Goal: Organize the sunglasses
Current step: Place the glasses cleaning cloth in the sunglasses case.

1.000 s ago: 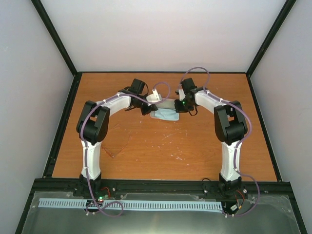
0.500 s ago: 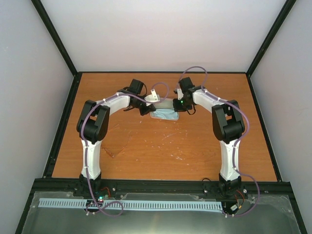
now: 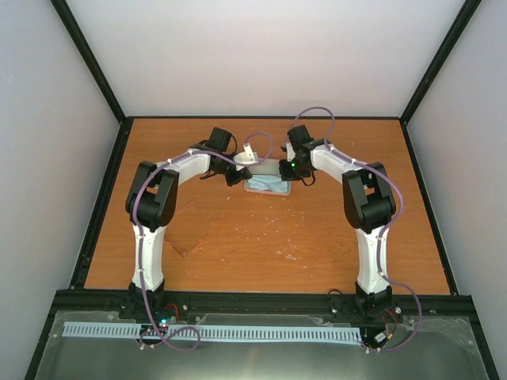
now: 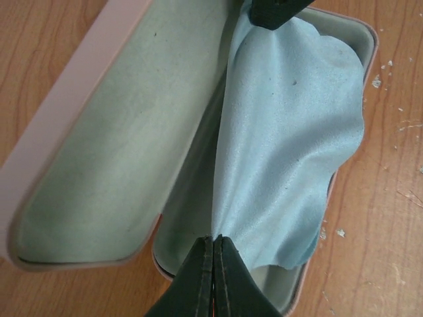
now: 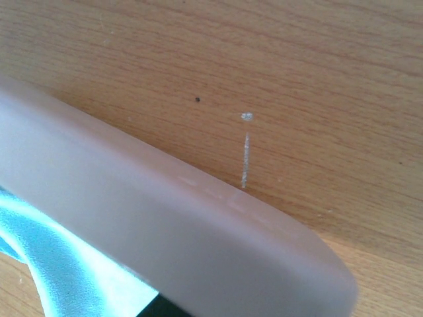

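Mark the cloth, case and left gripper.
blue cloth [image 4: 287,132]: left wrist view, middle of fabric.
pink case [image 4: 99,152]: left wrist view, lid's inner lining.
left gripper [image 4: 215,246]: left wrist view, tips, shut on cloth edge.

Sunglasses [image 3: 190,237], thin reddish-brown frame, translucent amber lenses, lie at the table's [image 3: 317,237] eight o'clock; nearly wood-coloured.

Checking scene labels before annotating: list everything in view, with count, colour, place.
sunglasses: one, reddish-brown frame, table's left side, apart from the case
case: one, pale pink with pale green lining, open, far centre of table
cloth: one, light blue, draped in the case's base
table: one, wood
arms: two, white and black, reaching in over the case
left fingers: shut on one end of the cloth
right fingers: shut on the other end
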